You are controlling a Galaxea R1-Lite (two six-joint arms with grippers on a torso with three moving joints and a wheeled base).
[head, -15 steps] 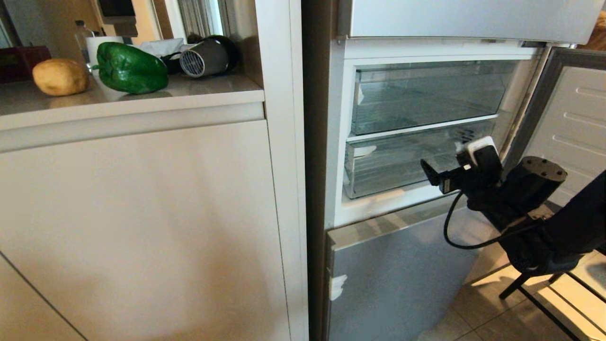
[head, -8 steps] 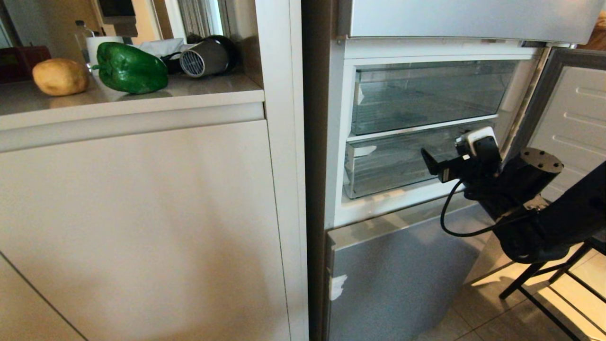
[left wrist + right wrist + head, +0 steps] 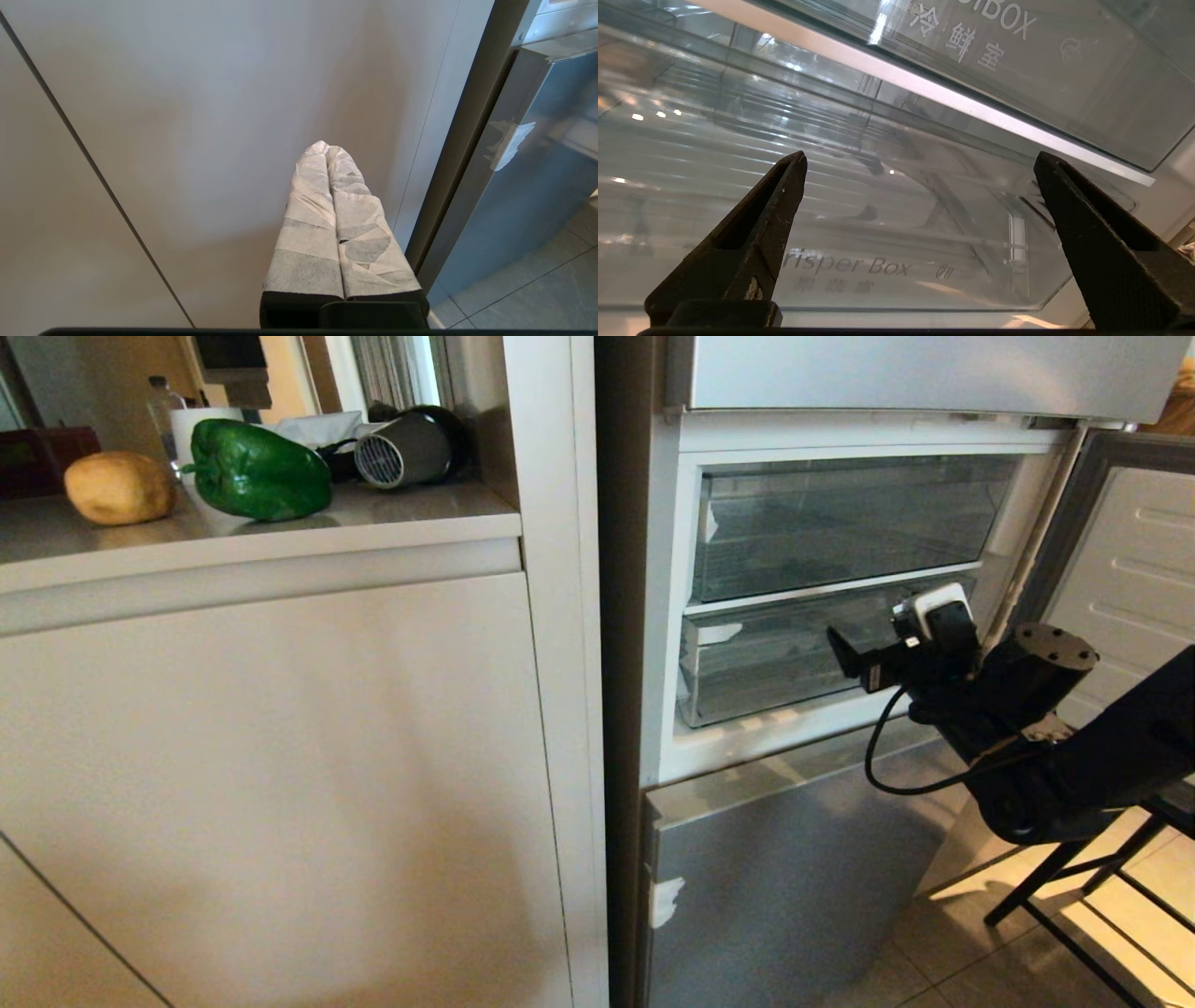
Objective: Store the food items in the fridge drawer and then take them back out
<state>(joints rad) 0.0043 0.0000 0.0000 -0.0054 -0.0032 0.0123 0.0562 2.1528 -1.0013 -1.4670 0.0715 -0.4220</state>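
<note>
On the counter at the far left lie the green bell pepper (image 3: 257,469) and the tan potato (image 3: 119,486). The fridge drawer (image 3: 766,663) is the lower, shallow clear bin in the open fridge; it is pushed in and looks empty. My right gripper (image 3: 848,658) hovers just in front of its right half, open, nothing between its fingers. The right wrist view shows the drawer's clear front (image 3: 878,233), lettered "Crisper Box", between the spread black fingers of the right gripper (image 3: 920,158). My left gripper (image 3: 326,147) is shut, its taped fingers pointing at a cabinet door.
A taller clear bin (image 3: 840,523) sits above the drawer. The fridge door (image 3: 1130,579) stands open at the right, and a silver lower door (image 3: 794,877) is closed below. A hair dryer (image 3: 401,448), cup and red box (image 3: 33,457) crowd the counter. Black frame legs (image 3: 1074,905) stand on the floor.
My right gripper has risen a little and come closer to the drawer's front. It has stayed open. The pepper and potato have not moved.
</note>
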